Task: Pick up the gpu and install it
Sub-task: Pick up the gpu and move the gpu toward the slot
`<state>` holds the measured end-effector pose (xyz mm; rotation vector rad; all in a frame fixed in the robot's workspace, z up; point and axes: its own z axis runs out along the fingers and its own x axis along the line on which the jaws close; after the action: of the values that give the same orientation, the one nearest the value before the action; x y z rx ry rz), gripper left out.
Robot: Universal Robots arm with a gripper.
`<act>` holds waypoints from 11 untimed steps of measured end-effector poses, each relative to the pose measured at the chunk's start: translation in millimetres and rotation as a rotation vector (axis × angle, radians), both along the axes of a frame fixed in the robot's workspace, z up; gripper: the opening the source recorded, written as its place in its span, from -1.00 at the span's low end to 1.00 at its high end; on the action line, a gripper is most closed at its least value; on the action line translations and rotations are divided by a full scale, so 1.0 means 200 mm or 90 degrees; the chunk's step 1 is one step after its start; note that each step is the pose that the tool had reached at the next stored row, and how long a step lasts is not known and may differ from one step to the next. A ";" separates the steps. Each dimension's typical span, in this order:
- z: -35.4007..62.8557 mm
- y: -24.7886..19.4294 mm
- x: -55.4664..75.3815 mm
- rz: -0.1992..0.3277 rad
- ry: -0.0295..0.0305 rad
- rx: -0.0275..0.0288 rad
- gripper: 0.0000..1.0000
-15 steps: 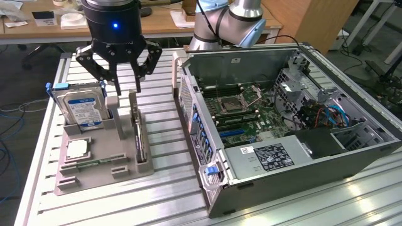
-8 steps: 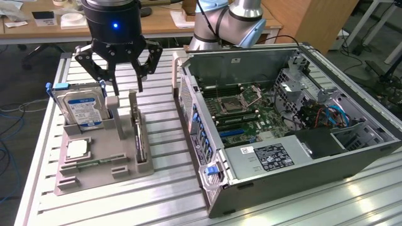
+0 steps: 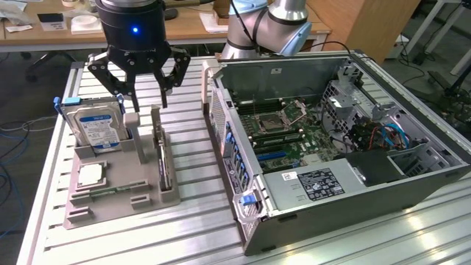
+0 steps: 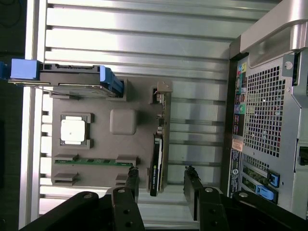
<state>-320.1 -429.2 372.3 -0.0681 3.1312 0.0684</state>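
Note:
The gpu point(image 3: 160, 150) stands on edge in a slot of the grey parts holder point(image 3: 121, 205), a thin dark card with a pale bracket at its far end. My gripper point(image 3: 149, 104) hangs open just above it, one finger on each side of the card's far end, touching nothing. In the wrist view the gpu point(image 4: 156, 164) runs edge-on between the two black fingertips point(image 4: 134, 172), and my gripper point(image 4: 162, 173) straddles it with a gap on both sides. The open computer case point(image 3: 331, 138) lies at the exterior view's right, its motherboard point(image 3: 287, 135) exposed.
A silver hard drive with a blue label point(image 3: 96, 128) stands in the holder beside the gpu. A square silver chip point(image 3: 90, 174) and a green memory stick point(image 3: 110, 191) lie lower on the holder. The ribbed aluminium table point(image 3: 198, 232) carries everything. The case wall point(image 4: 269, 106) is close by.

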 end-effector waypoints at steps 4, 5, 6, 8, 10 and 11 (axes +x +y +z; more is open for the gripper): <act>0.000 0.000 0.00 0.000 0.0000 0.0000 0.98; 0.000 0.000 0.00 0.000 0.0000 0.0000 0.98; 0.000 0.000 0.00 0.000 0.0000 0.0000 0.98; 0.000 0.000 0.00 0.000 0.0000 0.0000 0.98; 0.000 0.000 0.00 0.000 0.0000 0.0000 0.98; 0.000 0.000 0.00 0.000 0.0000 0.0000 0.98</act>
<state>-320.1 -429.2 372.3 -0.0681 3.1312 0.0684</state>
